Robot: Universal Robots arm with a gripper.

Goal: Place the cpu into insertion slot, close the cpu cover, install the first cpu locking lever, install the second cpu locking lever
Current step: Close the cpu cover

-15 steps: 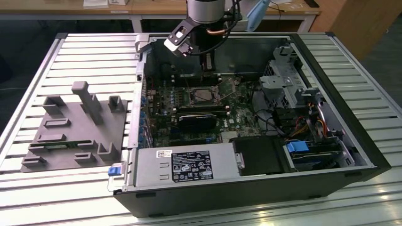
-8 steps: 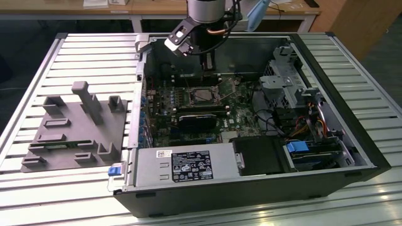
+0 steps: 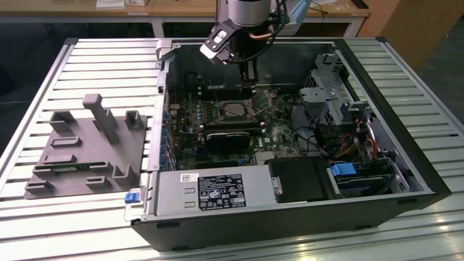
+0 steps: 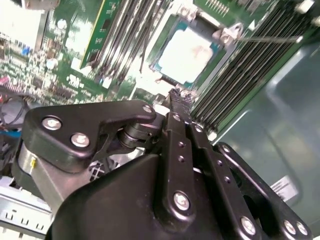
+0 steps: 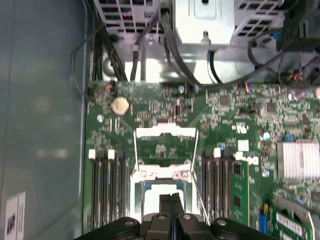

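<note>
Exterior view: open case (image 3: 413, 163) lies on a slatted table (image 3: 94, 65), with a grey fixture (image 3: 87, 147) to the exterior view's left of it. The arm (image 3: 243, 13) comes down at the far side. The end effector (image 3: 251, 87) hangs close over the motherboard (image 3: 188, 136), just far of the insertion slot (image 3: 233, 110).

Second wrist view: end effector (image 4: 176, 94) fingers are pressed together with nothing between them, tip near the slot's edge. The cpu (image 4: 190, 54) sits in the insertion slot, pale face up and uncovered. A thin lever (image 4: 265, 37) juts across the memory slots (image 4: 235, 85).

First wrist view: end effector (image 5: 172, 199) fingers together, over the slot. The cover (image 5: 165, 131) is swung up off the slot, with green board visible through its window.
</note>
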